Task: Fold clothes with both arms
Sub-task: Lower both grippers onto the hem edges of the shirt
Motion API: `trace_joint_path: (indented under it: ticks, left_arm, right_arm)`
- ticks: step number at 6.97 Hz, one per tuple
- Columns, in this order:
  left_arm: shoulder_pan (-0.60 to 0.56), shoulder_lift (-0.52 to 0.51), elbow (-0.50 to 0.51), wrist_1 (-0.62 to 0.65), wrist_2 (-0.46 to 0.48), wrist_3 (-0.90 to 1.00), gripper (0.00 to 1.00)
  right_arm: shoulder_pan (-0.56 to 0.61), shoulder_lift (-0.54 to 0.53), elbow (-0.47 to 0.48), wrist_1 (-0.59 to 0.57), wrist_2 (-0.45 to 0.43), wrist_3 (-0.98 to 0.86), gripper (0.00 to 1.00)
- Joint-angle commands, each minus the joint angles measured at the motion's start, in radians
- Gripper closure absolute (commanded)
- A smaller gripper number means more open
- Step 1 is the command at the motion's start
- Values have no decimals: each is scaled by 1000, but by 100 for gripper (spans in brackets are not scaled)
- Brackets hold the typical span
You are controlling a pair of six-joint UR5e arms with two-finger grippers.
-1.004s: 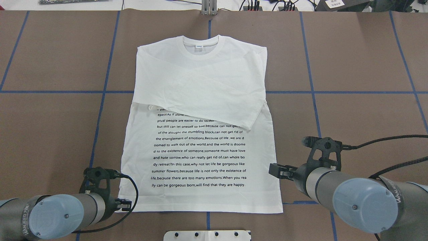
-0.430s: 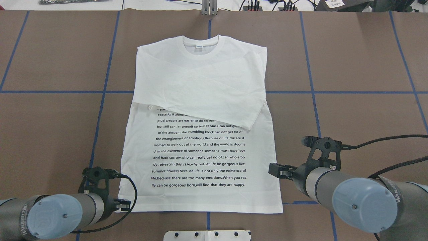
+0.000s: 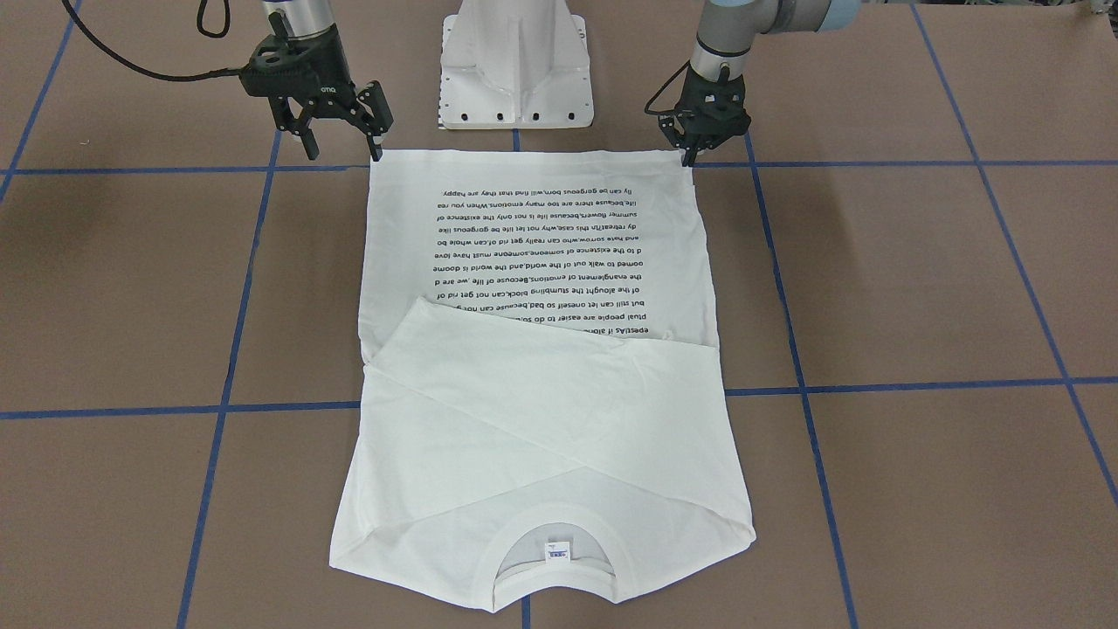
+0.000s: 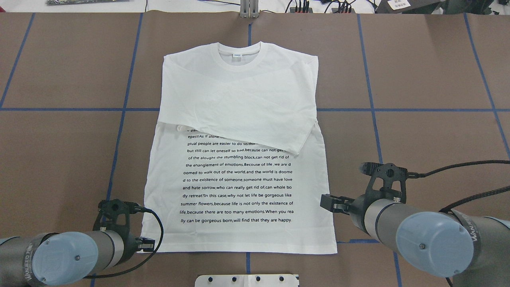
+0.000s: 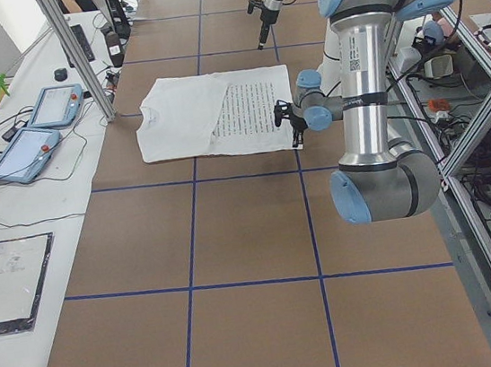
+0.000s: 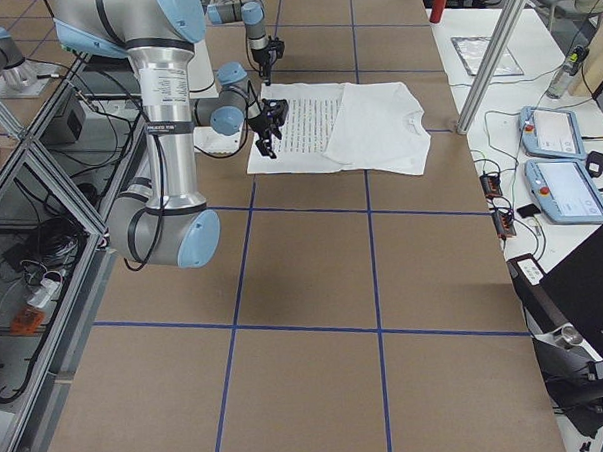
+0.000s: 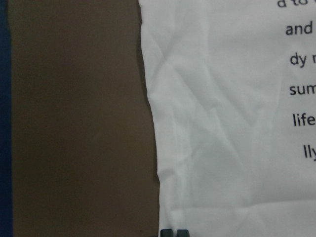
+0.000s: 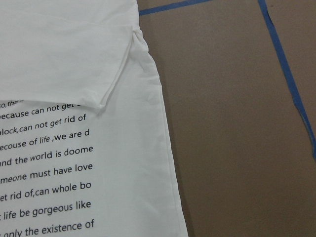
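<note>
Bright even overhead light, soft shadows; L wrist view dim, blurry; others sharp.

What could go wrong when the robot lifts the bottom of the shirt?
1. The left hand sits at the very corner of the T-shirt hem, so it might catch too little cloth and slip off.
2. The right hand is open near its corner and holds nothing. An uneven lift could make the fold crooked.
3. The sleeves folded across the chest lie loose and could slide open on a quick lift.
</note>
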Motion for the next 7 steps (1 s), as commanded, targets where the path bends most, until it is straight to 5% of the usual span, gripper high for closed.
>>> trace_joint_path:
  ticks: [1,4,7]
  left_arm:
    - [-1,-1,-8,1,1,0,100]
    - [-11,-3,-97,3,-6,5,100]
    - [-11,-15,-98,3,-10,8,100]
  right_arm:
    - [-7,3,0,0,-6,3,0]
    - [-125,12,-85,-5,-132,82,4]
    - [-223,21,-142,9,-213,185,30]
